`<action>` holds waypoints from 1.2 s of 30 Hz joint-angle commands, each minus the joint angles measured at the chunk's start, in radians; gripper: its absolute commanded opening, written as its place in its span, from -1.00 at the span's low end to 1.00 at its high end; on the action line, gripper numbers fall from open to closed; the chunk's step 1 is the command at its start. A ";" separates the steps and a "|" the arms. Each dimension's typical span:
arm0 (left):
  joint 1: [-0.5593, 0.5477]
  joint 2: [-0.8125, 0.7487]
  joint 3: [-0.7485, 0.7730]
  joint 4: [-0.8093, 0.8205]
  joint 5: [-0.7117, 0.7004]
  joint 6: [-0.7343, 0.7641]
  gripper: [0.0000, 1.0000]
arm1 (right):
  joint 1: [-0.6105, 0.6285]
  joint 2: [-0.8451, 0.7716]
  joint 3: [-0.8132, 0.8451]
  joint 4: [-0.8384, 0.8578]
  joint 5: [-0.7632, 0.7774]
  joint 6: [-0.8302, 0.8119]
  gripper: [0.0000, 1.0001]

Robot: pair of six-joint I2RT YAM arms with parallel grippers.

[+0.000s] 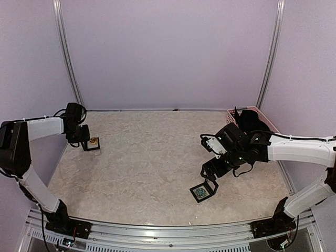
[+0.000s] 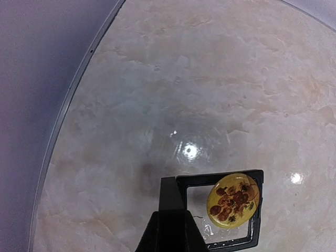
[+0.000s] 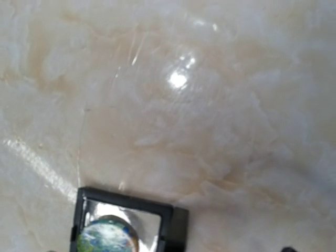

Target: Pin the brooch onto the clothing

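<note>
My left gripper [image 1: 85, 139] at the far left of the table is shut on the edge of a small black display frame [image 1: 94, 143]. The frame holds a round yellow brooch with red flowers [image 2: 233, 200]. In the left wrist view the closed fingers [image 2: 170, 223] pinch the frame's left side [image 2: 181, 181]. My right gripper [image 1: 209, 180] is low over the table's right middle, shut on a second black frame [image 1: 200, 193] that holds a blue-green brooch [image 3: 107, 237]. The clothing [image 1: 245, 119] is a black heap in a basket at the back right. Its marks do not show.
The pink basket [image 1: 262, 113] stands in the back right corner against the wall. The table top [image 1: 152, 157] is pale marble-patterned. Lilac walls close it in on three sides, with a metal rail [image 1: 157, 231] along the near edge.
</note>
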 commanded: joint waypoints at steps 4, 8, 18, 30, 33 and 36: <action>0.174 0.082 0.023 -0.026 -0.023 0.106 -1.00 | -0.021 -0.083 -0.049 0.034 -0.002 -0.028 0.77; 0.220 0.123 0.017 -0.017 -0.023 0.127 -1.00 | -0.021 -0.079 -0.057 0.018 -0.009 -0.016 0.76; 0.253 0.120 0.006 -0.022 -0.010 0.141 -0.26 | -0.019 -0.071 -0.106 0.034 -0.064 0.048 0.67; 0.252 -0.057 0.026 -0.047 0.020 0.091 0.52 | -0.012 -0.008 -0.107 0.055 -0.033 0.084 -0.06; 0.238 -0.126 0.037 -0.050 0.050 0.087 0.54 | -0.012 -0.009 -0.111 0.053 -0.033 0.098 -0.25; 0.194 -0.177 0.050 -0.066 0.043 0.090 0.54 | -0.013 -0.011 -0.118 0.057 -0.033 0.106 -0.38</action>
